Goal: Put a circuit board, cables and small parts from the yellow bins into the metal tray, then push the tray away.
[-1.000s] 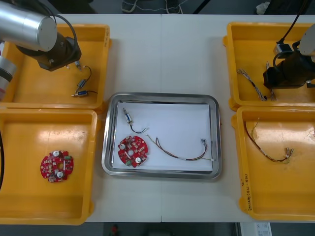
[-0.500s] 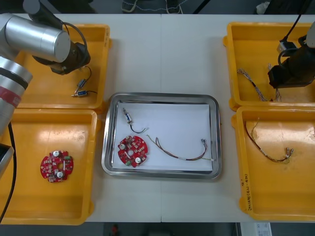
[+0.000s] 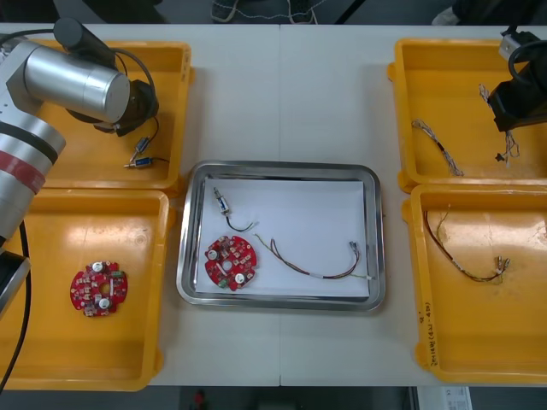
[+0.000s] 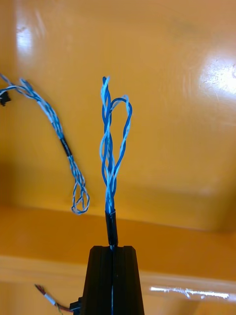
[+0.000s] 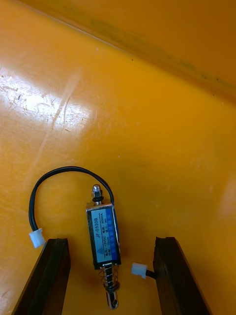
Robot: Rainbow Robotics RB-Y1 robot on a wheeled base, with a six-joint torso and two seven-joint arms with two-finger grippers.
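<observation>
The right hand [image 4: 112,248], fingers closed tight, pinches the black sleeve of a twisted blue and white cable [image 4: 110,157], held over the far right yellow bin [image 3: 444,64]. A second such cable [image 4: 64,142] lies nearby. The left hand [image 5: 110,240] is wide open astride a small metal part [image 5: 103,235] in the far left yellow bin [image 3: 85,145]. The metal tray [image 3: 279,168] sits mid-bench, well apart from both hands.

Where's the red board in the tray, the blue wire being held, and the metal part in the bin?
circuit board [image 3: 230,263]: front view, disc's middle.
blue and white cable [image 4: 108,189]: right wrist view, twisted strands.
small metal part [image 5: 104,236]: left wrist view, blue label.
</observation>
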